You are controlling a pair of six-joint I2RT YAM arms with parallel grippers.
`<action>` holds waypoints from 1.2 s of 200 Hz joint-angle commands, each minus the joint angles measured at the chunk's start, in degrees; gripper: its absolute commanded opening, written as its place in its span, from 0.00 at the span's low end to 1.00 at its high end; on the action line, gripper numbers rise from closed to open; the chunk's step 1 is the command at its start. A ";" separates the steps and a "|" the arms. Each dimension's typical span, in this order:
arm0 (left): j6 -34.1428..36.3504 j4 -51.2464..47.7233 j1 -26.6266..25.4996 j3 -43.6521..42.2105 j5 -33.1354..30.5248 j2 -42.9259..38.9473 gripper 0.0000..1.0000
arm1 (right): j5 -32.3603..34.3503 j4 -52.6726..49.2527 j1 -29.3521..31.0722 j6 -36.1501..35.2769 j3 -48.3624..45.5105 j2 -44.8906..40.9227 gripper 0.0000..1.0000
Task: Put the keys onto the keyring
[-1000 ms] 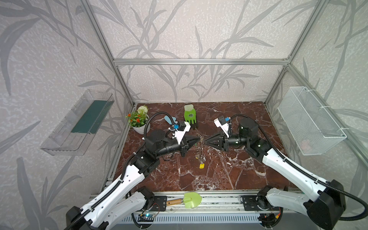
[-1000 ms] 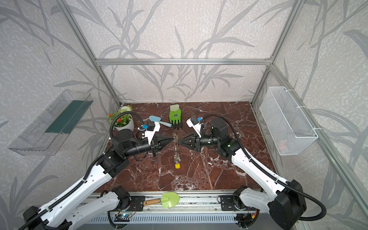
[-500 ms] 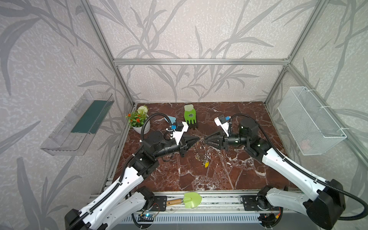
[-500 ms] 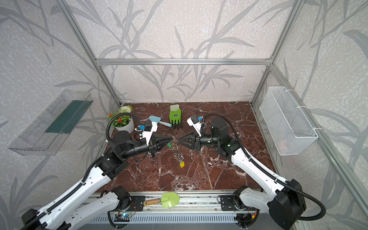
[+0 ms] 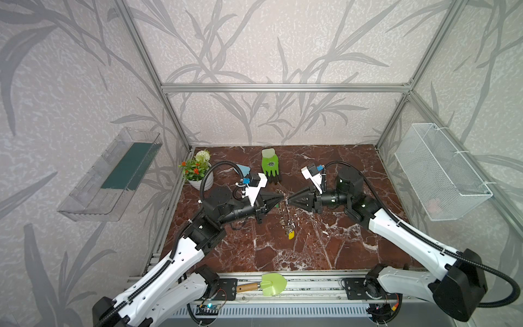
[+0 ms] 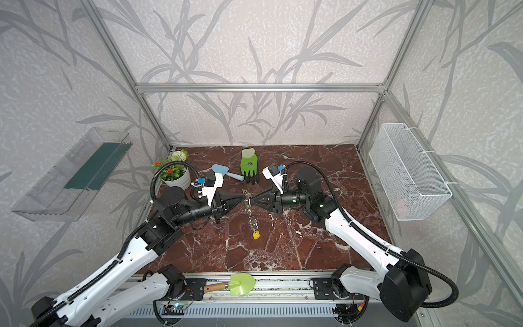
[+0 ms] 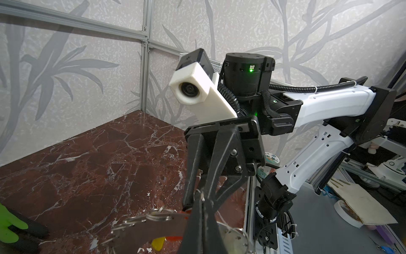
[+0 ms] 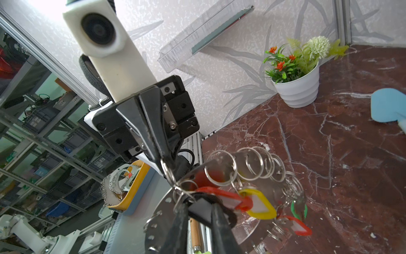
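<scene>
**Right nose edged in on the hanging keyring (image 8: 163, 216)**

Nearest, on the front rail: lime-green plastic trowel (image 5: 273, 284), flat blade, round wooden handle, lying where it lay a second ago; next, glossy red-brown marble table (image 5: 339, 249), white-veined. Mid-table in both top views: left gripper (image 5: 282, 196) and right gripper (image 5: 288, 200), matt black tapered wedges, almost tip to tip; narrower gap than a second ago, the right one shifted leftward, the left one in the same spot. Left gripper pressed together on the keyring's rim; right gripper nearly closed, its tips at the grey metal plate, as seen from the right wrist. Keyring itself: flat grey metal plate, rim punched with small round holes and hung with thin wire split rings; dangling edge-on under the two tips. On it, glossy oblong plastic tags with white inserts: red tag (image 8: 246, 203), yellow tag (image 8: 260, 205), green tag (image 8: 292, 210); yellow lowest in the top views, a shade further right than a second ago. Further back: green fabric gardening glove (image 5: 271, 169) with black fingers, flat; pale-blue plastic scoop (image 6: 222, 170); ribbed white pot (image 5: 201, 181) of artificial flowers; all unmoved. On the side walls: clear plastic shelf (image 5: 110, 181), white wire-mesh basket (image 5: 441, 172). Farthest: textured leaf-print panels in aluminium framing.
</scene>
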 commanded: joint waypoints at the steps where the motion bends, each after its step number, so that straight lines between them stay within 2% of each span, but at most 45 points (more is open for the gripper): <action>1: -1.16 5.54 -0.15 -0.34 -0.69 -0.38 0.00 | -1.87 4.17 0.43 1.07 -0.38 -0.55 0.15; 29: -2.09 8.25 -0.27 -1.11 -1.59 0.11 0.00 | -2.31 5.54 0.60 1.48 -1.09 -0.94 0.13; 46: -2.62 9.57 -0.20 -1.38 -1.48 0.70 0.00 | -2.05 5.00 0.64 1.16 -1.10 -1.00 0.16; 108: -4.49 14.97 -0.21 -3.60 -3.12 0.24 0.00 | -1.07 3.47 0.64 0.42 -1.20 -0.92 0.00; 163: -8.47 23.75 -1.36 -6.52 -2.86 0.18 0.00 | -4.15 7.81 1.17 2.55 -1.46 0.74 0.01; 199: -7.97 24.53 -3.34 -6.71 -1.71 0.62 0.00 | -4.44 8.30 1.60 2.70 -0.54 2.09 0.08; 240: -7.51 25.47 -4.77 -7.27 -1.98 0.53 0.00 | -4.36 7.48 1.60 2.21 0.01 2.57 0.10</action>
